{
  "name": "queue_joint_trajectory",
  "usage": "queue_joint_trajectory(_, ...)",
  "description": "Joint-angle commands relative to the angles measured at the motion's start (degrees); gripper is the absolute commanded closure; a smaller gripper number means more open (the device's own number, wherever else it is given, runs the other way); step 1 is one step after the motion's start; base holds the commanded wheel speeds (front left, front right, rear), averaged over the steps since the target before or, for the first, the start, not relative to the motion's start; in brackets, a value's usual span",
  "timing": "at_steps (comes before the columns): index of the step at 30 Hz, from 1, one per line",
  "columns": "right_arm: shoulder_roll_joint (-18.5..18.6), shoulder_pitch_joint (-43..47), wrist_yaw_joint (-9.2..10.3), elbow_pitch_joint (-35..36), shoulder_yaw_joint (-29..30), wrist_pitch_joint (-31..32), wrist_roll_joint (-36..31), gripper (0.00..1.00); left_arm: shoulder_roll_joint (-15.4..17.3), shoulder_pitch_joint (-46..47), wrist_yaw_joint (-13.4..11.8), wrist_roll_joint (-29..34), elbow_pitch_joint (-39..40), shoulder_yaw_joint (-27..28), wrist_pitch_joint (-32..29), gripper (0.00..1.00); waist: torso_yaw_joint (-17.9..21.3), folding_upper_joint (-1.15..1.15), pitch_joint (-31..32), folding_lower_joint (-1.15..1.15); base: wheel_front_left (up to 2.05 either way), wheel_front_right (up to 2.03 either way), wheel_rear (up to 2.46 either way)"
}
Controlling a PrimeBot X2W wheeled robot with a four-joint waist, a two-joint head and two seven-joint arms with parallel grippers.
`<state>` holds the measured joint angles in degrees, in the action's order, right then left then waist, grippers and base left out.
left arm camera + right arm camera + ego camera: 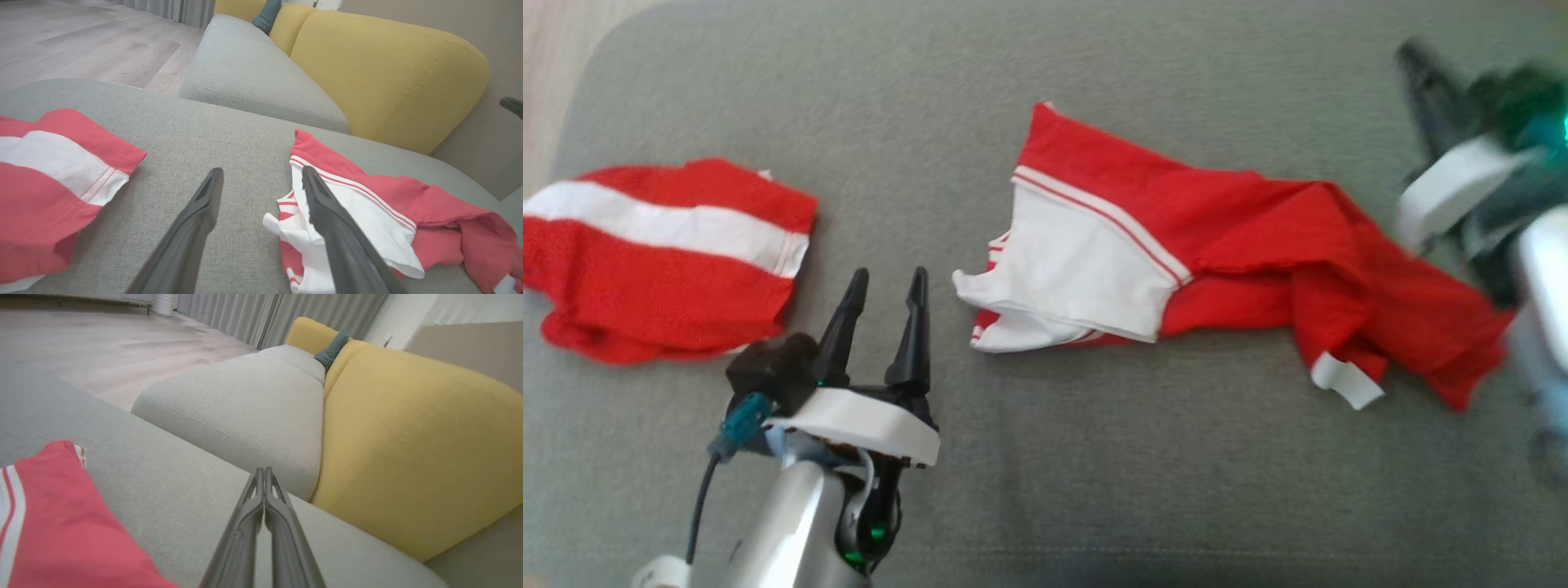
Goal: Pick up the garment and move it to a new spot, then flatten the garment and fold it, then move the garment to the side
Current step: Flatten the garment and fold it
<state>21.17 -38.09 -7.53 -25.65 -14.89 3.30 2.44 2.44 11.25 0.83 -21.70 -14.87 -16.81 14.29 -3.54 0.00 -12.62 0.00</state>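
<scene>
The garment (1225, 245) is red with a white panel and lies crumpled across the middle and right of the grey cushion (1045, 457). My left gripper (886, 282) stands open just left of the garment's white end, holding nothing. In the left wrist view its right finger (327, 216) overlaps the white fabric of the garment (429, 204). My right gripper (1413, 61) is blurred at the upper right, above the garment's red end. Its fingertips (264, 473) are pressed together with nothing between them, and the garment (61, 522) lies to their left.
A second red garment with a white band (662, 253) lies folded at the cushion's left end. Beyond the cushion are a pale grey sofa seat (253, 81), a yellow backrest (388, 77) and wooden floor (81, 45).
</scene>
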Motion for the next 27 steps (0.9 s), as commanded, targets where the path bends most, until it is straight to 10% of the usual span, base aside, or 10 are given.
queue_joint_trajectory(1, 3.20, -2.94, 0.04, 1.41, -2.87, 1.52, 2.05, 1.00, 0.43, 2.20, -0.06, -0.55, 1.88, 0.91, 0.71, 0.00, -2.11, 0.00, -1.66, 0.00, 0.00, 0.00, 0.00)
queue_joint_trajectory(12, 22.92, -19.62, 0.04, -7.79, -20.48, 7.24, 11.32, 1.00, 0.43, 4.66, -0.32, -2.80, 1.73, -2.48, 0.71, 0.00, -11.04, 0.00, -5.94, 0.00, 0.00, 0.00, 0.00)
queue_joint_trajectory(27, 17.46, -27.22, 0.04, -23.76, -18.58, -2.38, 12.91, 1.00, 0.43, 4.71, -1.41, -2.90, 1.95, -2.22, 0.71, 0.00, -12.80, 0.00, -4.88, 0.00, 0.00, 0.00, 0.00)
